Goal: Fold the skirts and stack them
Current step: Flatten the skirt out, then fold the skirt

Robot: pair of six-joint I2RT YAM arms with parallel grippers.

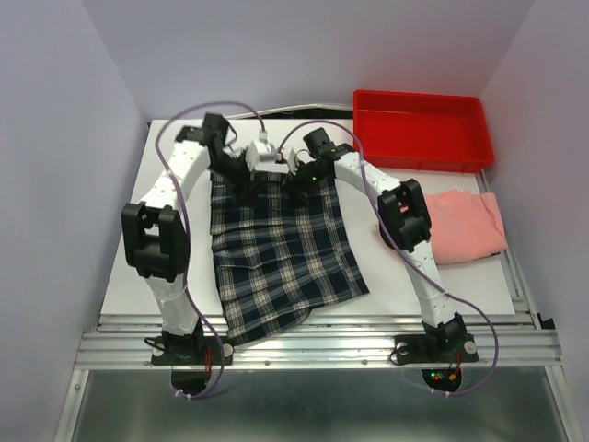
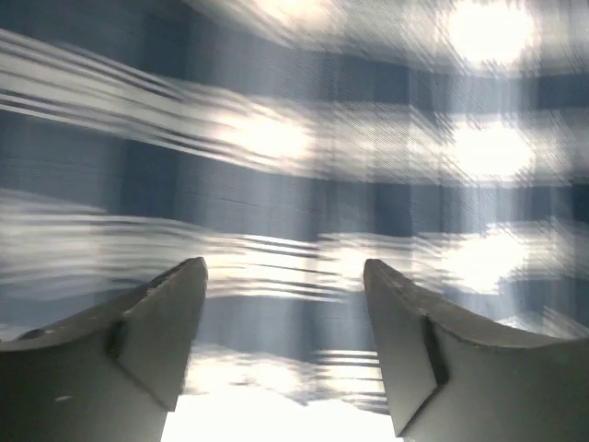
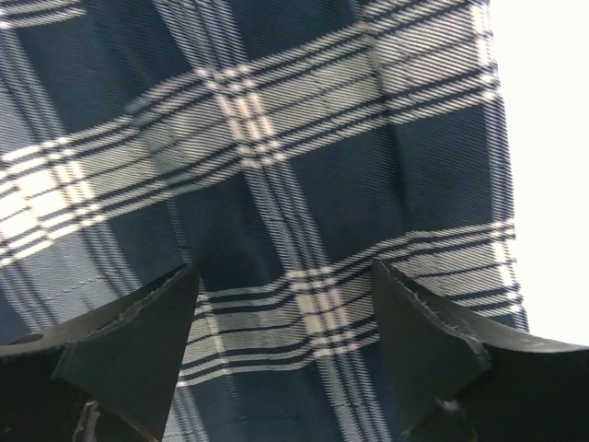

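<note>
The plaid skirt [image 1: 276, 249] lies spread flat on the white table, its hem hanging over the near edge. My left gripper [image 1: 247, 184] is open well above the skirt's far left corner; the plaid [image 2: 294, 184] fills its blurred wrist view. My right gripper [image 1: 299, 182] is open over the skirt near the middle of its far edge; the plaid [image 3: 276, 184] fills its wrist view, with the cloth's edge against the white table. The salmon-pink skirt [image 1: 467, 226] lies crumpled at the right of the table.
A red plastic tray [image 1: 421, 129] stands at the far right corner. The white table [image 1: 166, 276] shows bare at the left. Grey walls close in left, right and behind. A metal rail [image 1: 322, 345] runs along the near edge.
</note>
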